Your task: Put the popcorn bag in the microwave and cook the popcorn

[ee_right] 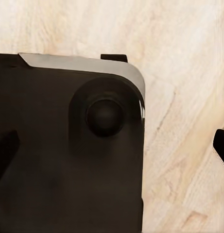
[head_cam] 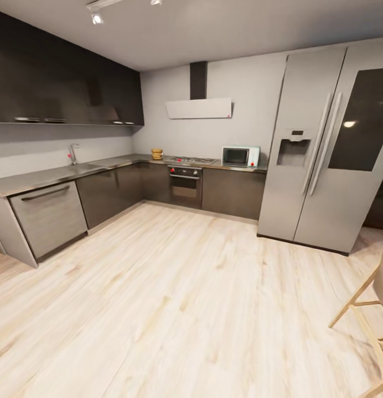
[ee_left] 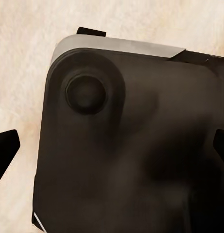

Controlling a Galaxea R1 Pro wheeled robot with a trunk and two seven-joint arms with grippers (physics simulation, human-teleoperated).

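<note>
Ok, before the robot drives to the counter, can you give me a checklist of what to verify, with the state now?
1. Popcorn bag located: ok, it stands on the countertop in the far corner, left of the stove.
2. Microwave located: ok, on the counter beside the fridge.
3. Microwave door: looks closed; not ok for loading yet.
4. Path over the wooden floor: ok ahead; a stool stands at the right.
5. Left fingers: ok, spread apart, nothing between them.
6. Right fingers: ok, spread apart over the robot's base.
</note>
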